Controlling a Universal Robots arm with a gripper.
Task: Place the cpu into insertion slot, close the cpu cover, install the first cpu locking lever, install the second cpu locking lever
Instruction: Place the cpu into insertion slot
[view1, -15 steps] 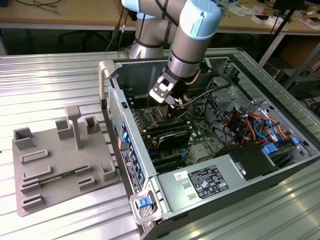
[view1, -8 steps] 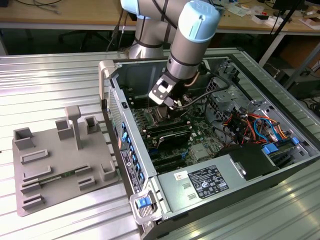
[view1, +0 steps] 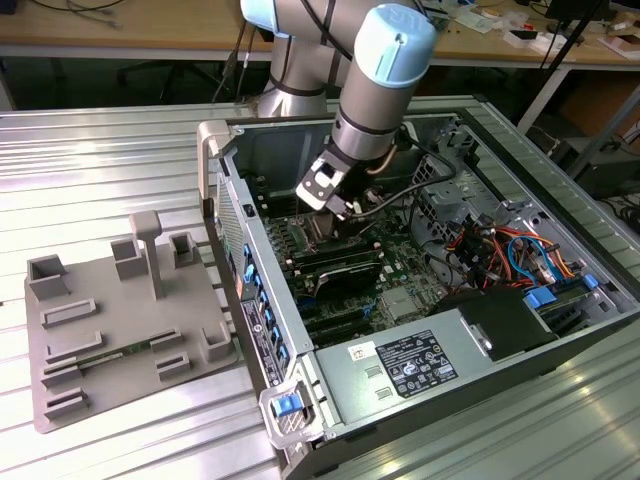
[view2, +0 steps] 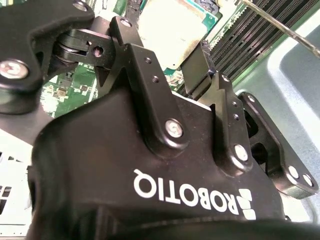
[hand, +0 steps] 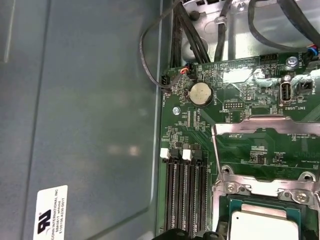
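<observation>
1 gripper (view2: 160, 39), black, 2-fingered, low inside an open computer case (view1: 262, 150), over the green board. In the second wrist view the jaws flank the cpu (view2: 167, 30). Whether they clamp it or stand free of it cannot be told.

1 cpu, square, with a pale metal top and a green edge. In the first wrist view it sits squarely within the outline of the insertion slot (hand: 225, 210).

1 insertion slot, dark-walled, with a silver bracket and screws along one side.

1 cpu cover (hand: 250, 122), a thin silver frame with a cut-out centre, standing open and off the cpu. Green board shows through the cut-out.

1 row of long black memory slots (hand: 185, 200), just beside the insertion slot.

1 round silver coin battery (hand: 200, 93) on the board, beyond the cover.

1 robot arm (view1: 385, 70), grey with pale blue caps, reaching down into the case.

1 grey power supply box (view1: 420, 365) at the case's near end in the exterior view.

1 grey tray (view1: 120, 320) of moulded holders on the ribbed metal table (view1: 100, 150), at the exterior view's left of the case and well apart from the gripper.
</observation>
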